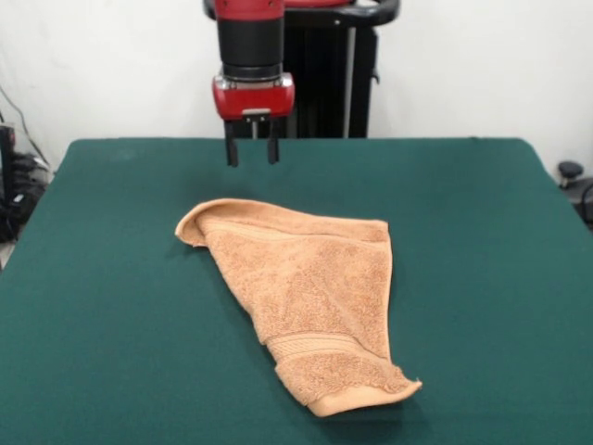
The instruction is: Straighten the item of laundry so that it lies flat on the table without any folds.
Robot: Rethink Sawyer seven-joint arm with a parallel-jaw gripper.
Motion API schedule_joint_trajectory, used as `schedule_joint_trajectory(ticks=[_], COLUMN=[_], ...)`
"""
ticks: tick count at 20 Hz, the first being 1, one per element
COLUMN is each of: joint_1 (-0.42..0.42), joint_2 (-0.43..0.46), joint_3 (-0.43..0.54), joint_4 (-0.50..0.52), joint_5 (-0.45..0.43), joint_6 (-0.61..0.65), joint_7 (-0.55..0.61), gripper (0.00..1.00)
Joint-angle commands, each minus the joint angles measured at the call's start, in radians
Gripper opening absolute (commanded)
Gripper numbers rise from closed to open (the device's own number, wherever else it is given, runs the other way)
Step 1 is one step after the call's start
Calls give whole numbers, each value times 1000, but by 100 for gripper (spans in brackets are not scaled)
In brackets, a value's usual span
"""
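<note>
One small orange-tan terry-cloth towel (310,301) is seen lying near the middle of the large table (111,306), which is covered in dark green felt-like cloth. The towel is spread in a roughly triangular outline, wide at its far edge and narrowing toward the near edge of the table. A woven band is visible across its near part, just above a hemmed end that is curled up slightly. The far left corner is rolled over on itself, and a fold line is seen along the far edge.

The red and black gripper (251,148) is held above the table, beyond the towel's far left corner and apart from the cloth. Its two dark fingers (232,148) are pointed straight down and are spread with a clear gap between them; nothing is pinched.

Around the table, a black upright pedestal (329,79) is seen behind the arm against a white wall (463,65). Cables (18,176) are visible past the left edge, and a small dark object (569,172) past the right edge.
</note>
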Motion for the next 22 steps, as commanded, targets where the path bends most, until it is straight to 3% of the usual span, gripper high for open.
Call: schedule_joint_trajectory(ticks=[1,17,22], joint_1=[-29,-98,-150], joint_2=[46,-58,-146], joint_3=[156,226,283], joint_4=[-109,-65,-43], joint_5=[-43,-21,12], joint_6=[-1,120,245], joint_7=[59,24,-38], gripper=[100,100,100])
